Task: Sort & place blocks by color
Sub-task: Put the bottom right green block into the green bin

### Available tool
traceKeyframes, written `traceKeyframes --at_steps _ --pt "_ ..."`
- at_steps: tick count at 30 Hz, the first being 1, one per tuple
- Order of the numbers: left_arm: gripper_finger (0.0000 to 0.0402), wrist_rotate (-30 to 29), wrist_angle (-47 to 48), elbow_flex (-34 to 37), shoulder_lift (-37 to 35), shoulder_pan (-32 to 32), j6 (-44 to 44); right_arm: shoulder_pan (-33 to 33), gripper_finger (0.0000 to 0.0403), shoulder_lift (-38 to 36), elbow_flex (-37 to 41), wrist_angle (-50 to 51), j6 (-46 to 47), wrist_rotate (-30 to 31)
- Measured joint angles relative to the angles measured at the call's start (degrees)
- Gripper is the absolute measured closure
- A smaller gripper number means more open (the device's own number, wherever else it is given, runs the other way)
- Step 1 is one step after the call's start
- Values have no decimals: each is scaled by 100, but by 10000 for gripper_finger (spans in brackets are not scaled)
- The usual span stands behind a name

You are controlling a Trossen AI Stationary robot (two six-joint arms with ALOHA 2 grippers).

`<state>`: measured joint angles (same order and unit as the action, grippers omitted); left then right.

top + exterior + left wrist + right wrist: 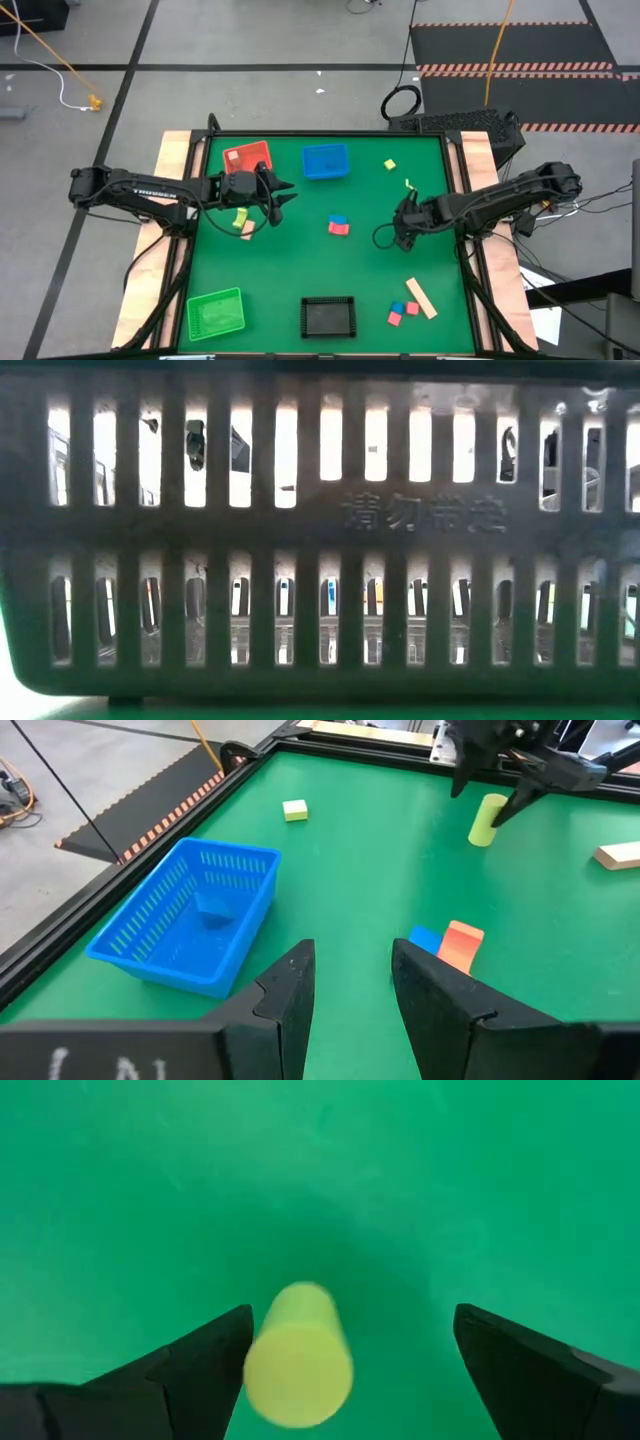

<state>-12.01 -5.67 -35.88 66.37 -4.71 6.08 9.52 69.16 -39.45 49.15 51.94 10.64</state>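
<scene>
On the green table (300, 270), most blocks lie unsorted: a yellow-green cylinder (297, 1355) between the right gripper's (350, 1370) open jaws, others scattered. The left gripper (283, 197), open and empty, is beside the red basket (247, 158).

The green tabletop (300, 250) carries red (247, 157), blue (325, 161), green (215, 312) and black (329, 316) baskets, plus scattered blocks (339, 225).

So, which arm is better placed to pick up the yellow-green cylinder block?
The right arm: its open hand is directly above the yellow-green cylinder block, which lies between its fingers. The left hand is open near the red mesh basket, far away.
</scene>
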Motion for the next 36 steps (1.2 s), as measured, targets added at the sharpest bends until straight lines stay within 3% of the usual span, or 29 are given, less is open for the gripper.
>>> traceKeyframes --at_steps 7,15,23,29,36 --pt "265 0 -20 0 0 0 -1 -2 132 -1 218 -82 338 -325" --pt "265 2 66 0 0 0 186 -2 293 -7 472 -1160 353 -309" --pt "266 1 153 0 16 76 308 -2 294 -33 637 -2708 220 -200" --pt "265 0 -245 2 355 558 -149 -7 294 -108 632 -5508 -946 729" --pt "265 -8 -1661 4 950 1269 -1938 -13 294 214 621 -8728 -2192 703"
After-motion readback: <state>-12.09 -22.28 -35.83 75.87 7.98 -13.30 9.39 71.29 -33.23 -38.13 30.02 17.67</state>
